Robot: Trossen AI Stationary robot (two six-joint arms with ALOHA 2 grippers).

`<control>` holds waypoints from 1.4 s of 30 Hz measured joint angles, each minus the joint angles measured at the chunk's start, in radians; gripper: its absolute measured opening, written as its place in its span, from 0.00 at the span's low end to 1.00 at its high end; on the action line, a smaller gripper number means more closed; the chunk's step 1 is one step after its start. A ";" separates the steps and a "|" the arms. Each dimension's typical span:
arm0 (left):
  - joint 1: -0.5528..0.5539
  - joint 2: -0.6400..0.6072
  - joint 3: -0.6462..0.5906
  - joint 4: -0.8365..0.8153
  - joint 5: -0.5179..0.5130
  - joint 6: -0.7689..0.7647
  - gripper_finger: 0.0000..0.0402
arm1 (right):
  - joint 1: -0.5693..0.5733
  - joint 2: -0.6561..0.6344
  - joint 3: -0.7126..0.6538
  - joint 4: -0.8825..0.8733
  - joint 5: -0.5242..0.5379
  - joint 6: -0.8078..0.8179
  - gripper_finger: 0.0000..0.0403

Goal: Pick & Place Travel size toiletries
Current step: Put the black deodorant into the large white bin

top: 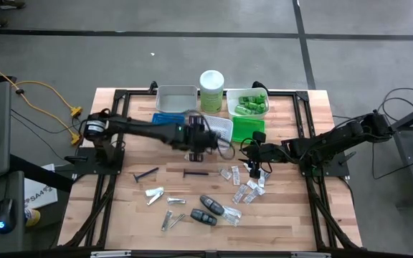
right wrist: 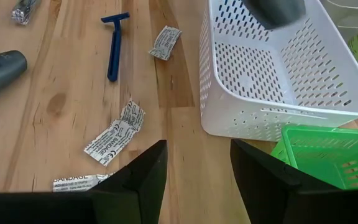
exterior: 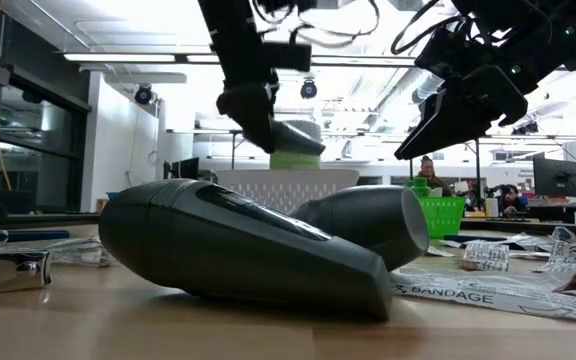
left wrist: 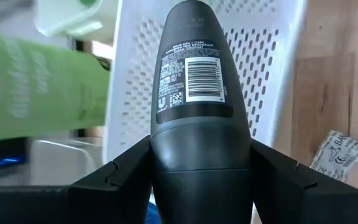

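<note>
The left pincer (top: pixel 198 141) grips a dark grey oval case (left wrist: pixel 194 93) between its fingers, holding it in the air above the white perforated tray (right wrist: pixel 278 81). Other toiletries lie on the wooden surface (top: pixel 120 208): a blue razor (right wrist: pixel 113 43), two more grey cases (top: pixel 208 210), and bandage packets (right wrist: pixel 117 134). The right pincer (top: pixel 255 163) hangs open and empty near the packets, beside the green tray (right wrist: pixel 325 155).

A dark grey oval deodorant case (left wrist: pixel 197 112) with a barcode label sits clamped between the left gripper's (left wrist: pixel 199 186) two dark fingers (left wrist: pixel 114 180). Beyond the fingers stands a white perforated plastic tray (left wrist: pixel 272 74), with a pale-green canister (left wrist: pixel 36 87) beside it.
</note>
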 joint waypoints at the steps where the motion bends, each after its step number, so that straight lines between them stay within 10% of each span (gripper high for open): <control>1: 0.022 0.000 0.000 0.000 0.034 0.000 0.53 | 0.000 0.000 0.000 0.000 0.000 0.000 0.42; 11: 0.139 0.000 0.000 0.000 0.231 -0.001 0.53 | 0.000 0.000 0.000 0.000 -0.003 0.000 0.42; 33: 0.136 -0.016 0.000 -0.047 0.262 -0.041 0.70 | 0.000 0.000 0.000 -0.004 -0.011 0.016 0.42; 42: -0.005 -0.062 0.001 -0.094 0.382 -0.106 0.69 | 0.000 0.000 0.001 -0.020 -0.023 0.027 0.42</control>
